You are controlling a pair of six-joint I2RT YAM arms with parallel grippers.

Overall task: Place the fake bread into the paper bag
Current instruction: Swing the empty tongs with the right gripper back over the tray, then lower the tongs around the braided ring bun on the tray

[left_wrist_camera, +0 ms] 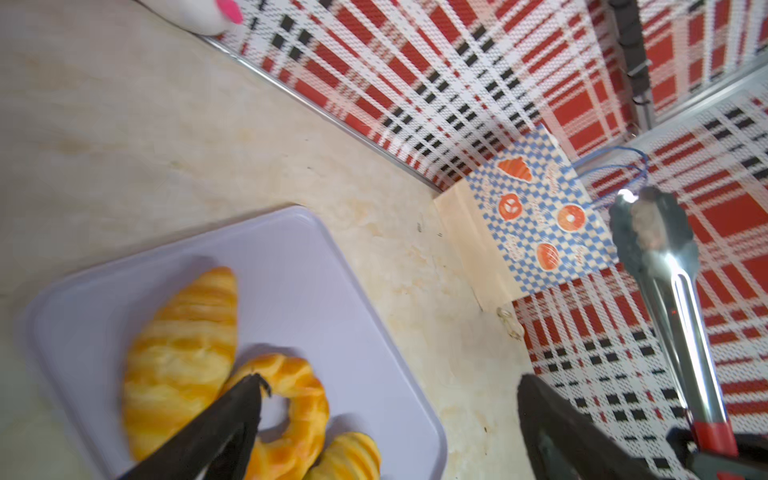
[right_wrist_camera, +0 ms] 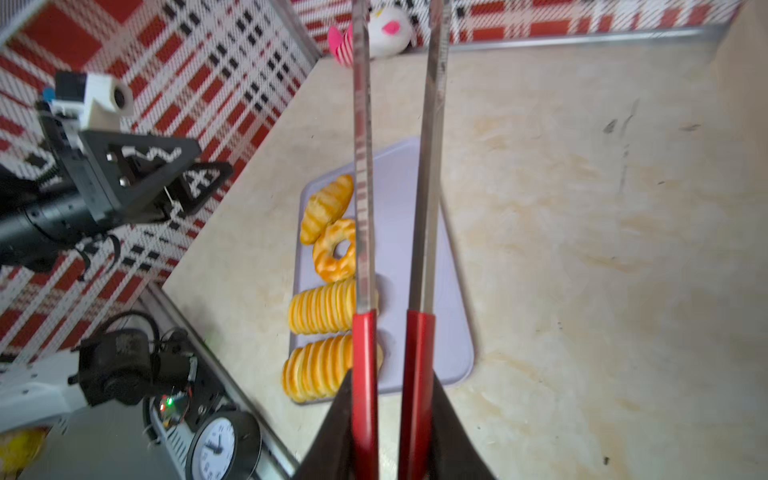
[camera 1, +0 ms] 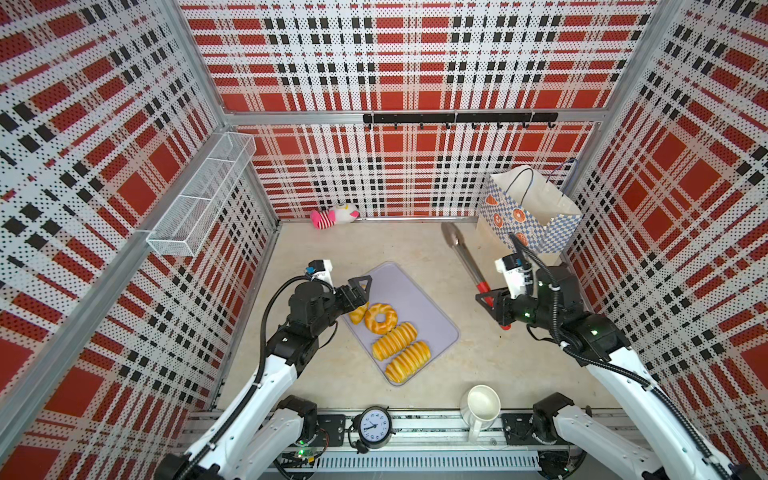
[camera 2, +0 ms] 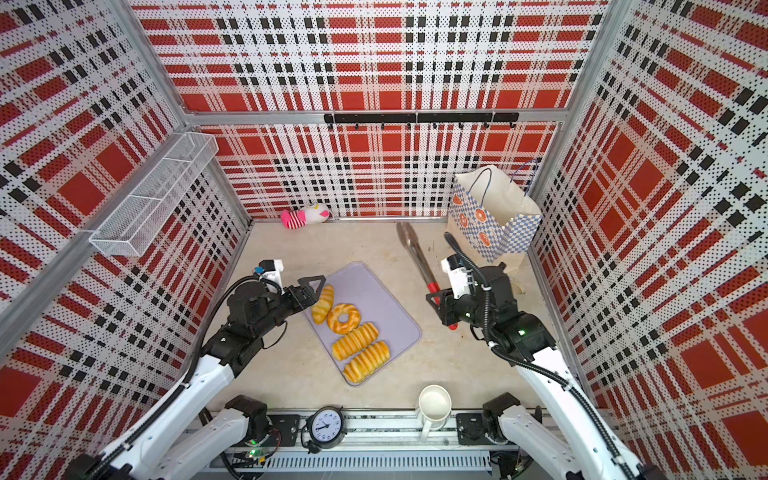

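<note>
beige tabletop, plaid walls; left end effector apart, right end effector clamping tongs.

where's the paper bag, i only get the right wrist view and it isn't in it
Observer: The paper bag stands upright in the far right corner, mouth open.
Operator: where are my tong tips then
Observer: The tongs in the right gripper point at the back wall; in both top views their tips are left of the bag, not over its mouth.
Operator: anything behind me
Observer: A white jug stands at the near edge, by the right arm's base.
</note>
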